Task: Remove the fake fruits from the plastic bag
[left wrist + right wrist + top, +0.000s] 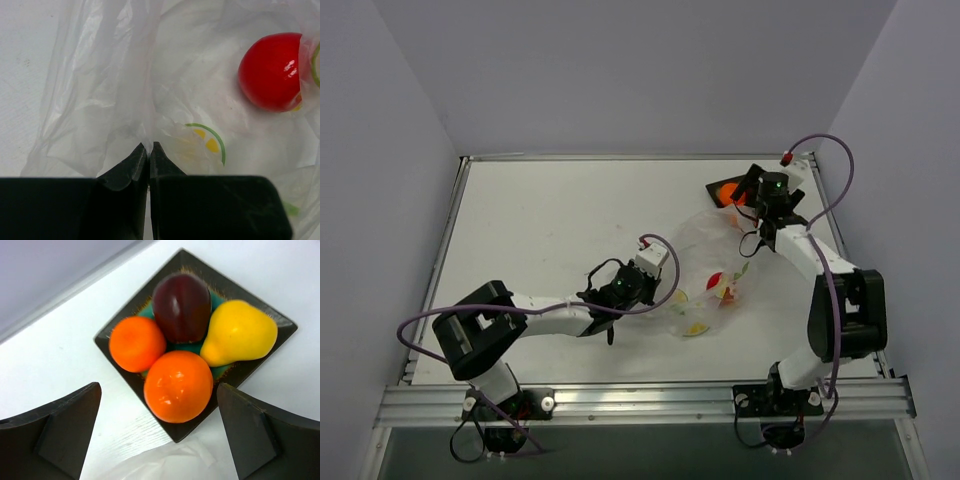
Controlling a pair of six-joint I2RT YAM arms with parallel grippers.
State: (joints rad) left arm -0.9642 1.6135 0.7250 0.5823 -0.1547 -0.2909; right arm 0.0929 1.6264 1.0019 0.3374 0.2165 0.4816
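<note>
The clear plastic bag [705,262] printed with citrus slices lies mid-table. My left gripper [670,293] is shut on a gathered fold of it [148,146]. A glossy bright red fruit [272,70] lies inside the bag [110,90], and shows from above too [715,281]. My right gripper [159,390] is open and empty, held above the dark square tray [283,326]. On the tray sit two orange balls [178,385] [136,342], a dark red apple [181,305] and a yellow pear [240,332]. The bag's edge [170,462] lies just below the tray.
The tray [718,186] stands at the back right near the table's far edge, partly hidden under my right gripper [748,196]. A raised metal rim runs along the table's back and sides. Grey walls enclose the table.
</note>
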